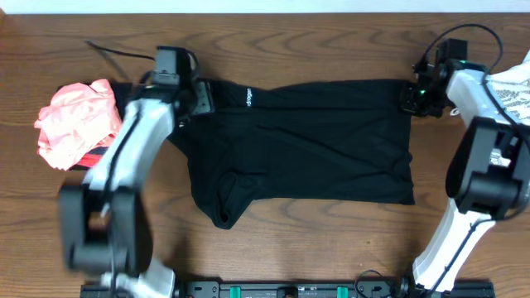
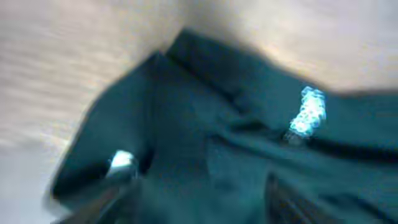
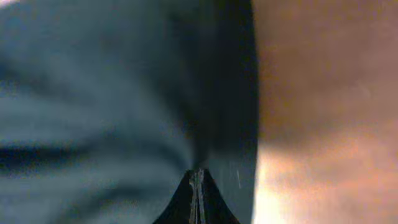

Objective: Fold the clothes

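Note:
A large black garment (image 1: 315, 141) lies spread on the wooden table, with a small white logo (image 1: 248, 98) near its far left corner. My left gripper (image 1: 201, 98) is at that corner. In the blurred left wrist view its fingers (image 2: 199, 193) stand apart over the black fabric (image 2: 186, 124), beside the logo (image 2: 308, 115). My right gripper (image 1: 411, 95) is at the far right corner. In the right wrist view its fingers (image 3: 198, 180) are closed together, pinching the black fabric (image 3: 93, 93) near its edge.
A coral-pink garment (image 1: 74, 120) lies bunched at the left of the table. A white leaf-patterned garment (image 1: 513, 87) lies at the right edge, behind the right arm. Bare wood (image 1: 315, 248) shows in front of the black garment.

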Robot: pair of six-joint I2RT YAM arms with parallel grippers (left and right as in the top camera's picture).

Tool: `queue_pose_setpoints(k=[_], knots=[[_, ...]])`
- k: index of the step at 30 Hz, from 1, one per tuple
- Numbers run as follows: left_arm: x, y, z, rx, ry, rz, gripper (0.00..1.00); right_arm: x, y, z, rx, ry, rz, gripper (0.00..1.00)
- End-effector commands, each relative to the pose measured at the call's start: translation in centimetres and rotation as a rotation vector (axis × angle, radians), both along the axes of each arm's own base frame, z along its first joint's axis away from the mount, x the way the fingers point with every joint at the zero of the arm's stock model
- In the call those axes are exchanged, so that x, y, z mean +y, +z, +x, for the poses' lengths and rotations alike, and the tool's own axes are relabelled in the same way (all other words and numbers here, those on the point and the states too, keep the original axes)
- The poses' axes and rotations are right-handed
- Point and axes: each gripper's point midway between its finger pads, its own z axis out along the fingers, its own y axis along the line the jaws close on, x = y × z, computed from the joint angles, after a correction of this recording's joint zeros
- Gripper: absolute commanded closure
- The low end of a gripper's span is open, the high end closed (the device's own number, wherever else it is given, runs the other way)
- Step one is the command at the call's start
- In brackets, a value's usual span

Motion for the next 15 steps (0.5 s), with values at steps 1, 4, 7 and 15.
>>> queue_pose_setpoints(k=[1, 4, 7, 15], knots=[[-1.2, 4.8, -3.5, -0.019, -0.051, -0.023, 0.37, 1.0, 7.5, -1.5, -0.098, 0.053, 0.030, 0.98], [-1.8, 5.3, -8.1, 0.092, -0.083, -0.011, 0.37, 1.8, 9.5, -5.3, -0.008, 0.064, 0.039, 0.98], [-2.6, 4.5, -11.7, 0.213, -0.122, 0.007, 0.35, 2.9, 10.1, -9.2, 0.128, 0.072, 0.069, 0.91], [-4.7, 0.8, -17.1, 0.418, -0.235, 0.060, 0.33, 4.5, 8.2, -15.5, 0.395, 0.120, 0.037, 0.81]])
